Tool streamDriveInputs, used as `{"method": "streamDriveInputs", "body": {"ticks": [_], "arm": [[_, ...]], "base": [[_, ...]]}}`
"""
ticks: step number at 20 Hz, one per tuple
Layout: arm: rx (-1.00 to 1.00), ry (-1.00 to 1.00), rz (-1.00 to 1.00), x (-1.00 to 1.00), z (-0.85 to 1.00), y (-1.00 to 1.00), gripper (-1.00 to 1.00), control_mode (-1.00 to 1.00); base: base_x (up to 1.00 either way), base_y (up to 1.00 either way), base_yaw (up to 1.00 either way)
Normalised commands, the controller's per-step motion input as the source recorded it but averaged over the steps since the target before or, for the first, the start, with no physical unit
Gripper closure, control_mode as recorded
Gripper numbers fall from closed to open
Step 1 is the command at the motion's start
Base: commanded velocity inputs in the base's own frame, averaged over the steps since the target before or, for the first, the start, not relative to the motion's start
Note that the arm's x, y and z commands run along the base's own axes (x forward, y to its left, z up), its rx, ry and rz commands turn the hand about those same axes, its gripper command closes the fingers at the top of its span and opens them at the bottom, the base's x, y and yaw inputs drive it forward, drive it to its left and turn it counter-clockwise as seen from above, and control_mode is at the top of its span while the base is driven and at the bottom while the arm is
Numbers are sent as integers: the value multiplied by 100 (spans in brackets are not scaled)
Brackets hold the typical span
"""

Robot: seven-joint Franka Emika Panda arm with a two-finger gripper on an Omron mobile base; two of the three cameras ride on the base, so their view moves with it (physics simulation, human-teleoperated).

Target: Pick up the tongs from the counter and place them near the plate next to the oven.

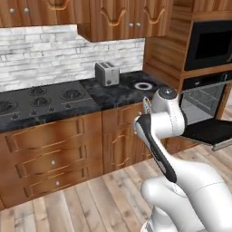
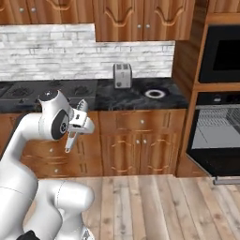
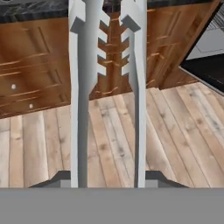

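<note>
My gripper [image 3: 108, 179] is shut on the silver tongs [image 3: 78, 87], whose two toothed arms run up the hand view with a gap between them. In the right base view the gripper [image 2: 78, 125] holds the tongs [image 2: 70, 141] in the air in front of the cabinet fronts, below the black counter [image 2: 131, 99] and well left of the plate [image 2: 154, 93]. A sliver of the tongs [image 1: 146, 105] shows beside the wrist in the left base view. The white plate [image 1: 144, 85] lies on the counter [image 1: 120, 93] close to the oven [image 1: 204, 97].
The oven's [image 2: 218, 126] door [image 2: 211, 164] hangs open over the wooden floor. A silver toaster [image 2: 123, 75] stands at the counter's back, left of the plate. The grey cooktop [image 1: 41, 100] fills the counter's left part. A black microwave [image 1: 210, 43] sits above the oven.
</note>
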Motion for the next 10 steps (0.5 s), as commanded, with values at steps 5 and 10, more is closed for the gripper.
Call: {"method": "streamDriveInputs", "body": {"ticks": [5,10], "arm": [[0,0,0,0,0,0,100,100],[0,0,0,0,0,0,100,100]], "base": [[100,-47,21],[99,-45,24]]}}
